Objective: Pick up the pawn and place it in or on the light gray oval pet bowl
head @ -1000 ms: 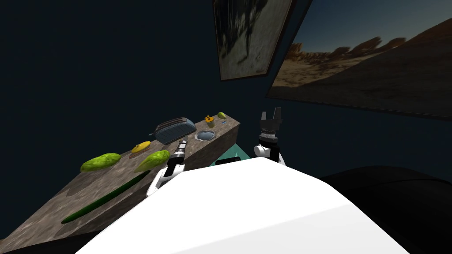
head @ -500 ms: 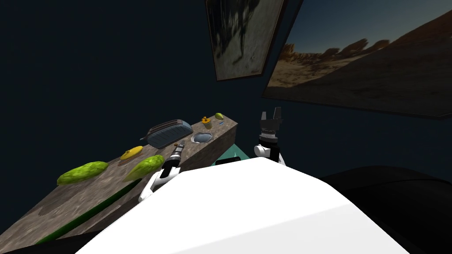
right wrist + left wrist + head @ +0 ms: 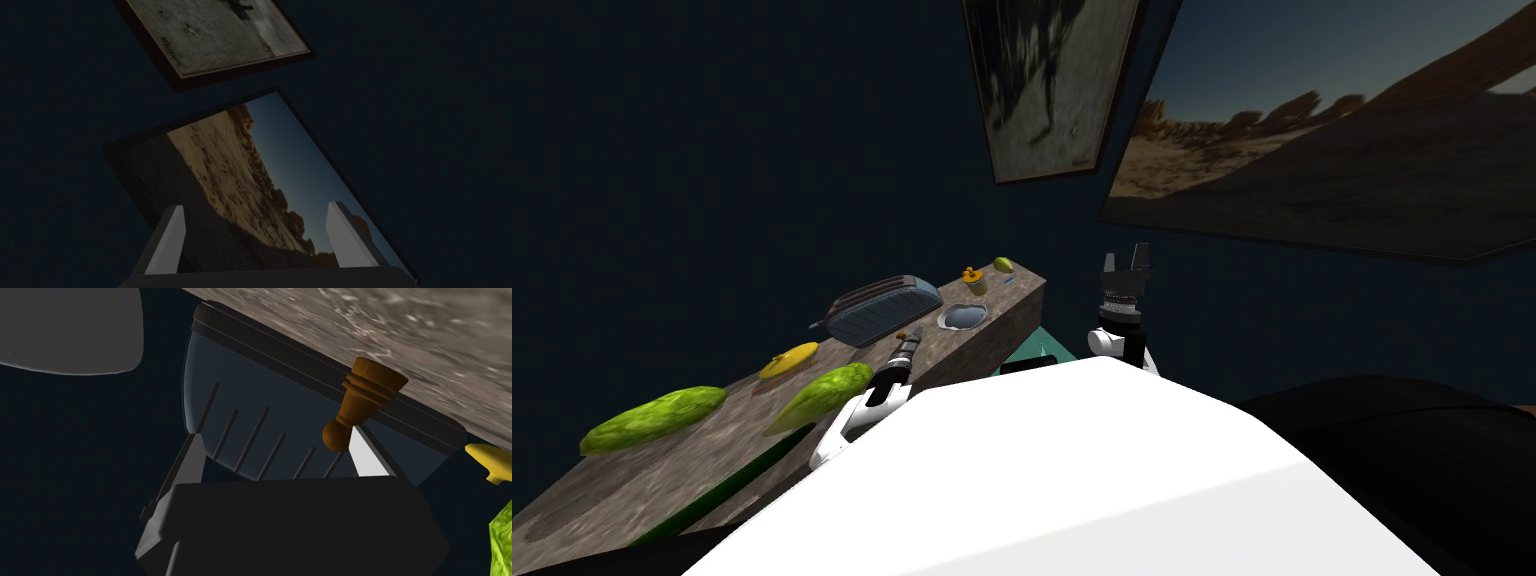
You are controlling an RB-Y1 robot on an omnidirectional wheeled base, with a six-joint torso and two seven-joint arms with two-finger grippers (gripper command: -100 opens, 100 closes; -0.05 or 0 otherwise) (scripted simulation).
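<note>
A small brown pawn (image 3: 361, 402) stands on the mottled stone counter (image 3: 425, 333), in front of a blue-grey toaster (image 3: 260, 413). My left gripper (image 3: 272, 438) is open. The pawn's round head sits at the tip of one of its fingers (image 3: 369, 457), just inside the gap. In the head view the left gripper (image 3: 911, 340) hovers over the counter between the toaster (image 3: 874, 308) and the light grey oval pet bowl (image 3: 962, 317). The pawn (image 3: 902, 334) is a tiny brown speck by the fingertips. My right gripper (image 3: 1125, 258) is raised off the counter's end, open (image 3: 257, 215).
A yellow-lidded jar (image 3: 972, 279) and a lime-coloured fruit (image 3: 1002, 264) lie past the bowl, near the counter's far end. Nearer me are a yellow item (image 3: 789, 358), two green leafy heads (image 3: 652, 418) (image 3: 817, 392) and a long cucumber (image 3: 712, 488). Dark walls stand close.
My head view has swung, so the counter's things slid toward the lower left. The left forearm shifted with them and stays by the toaster and bowl. The right arm has not moved.
</note>
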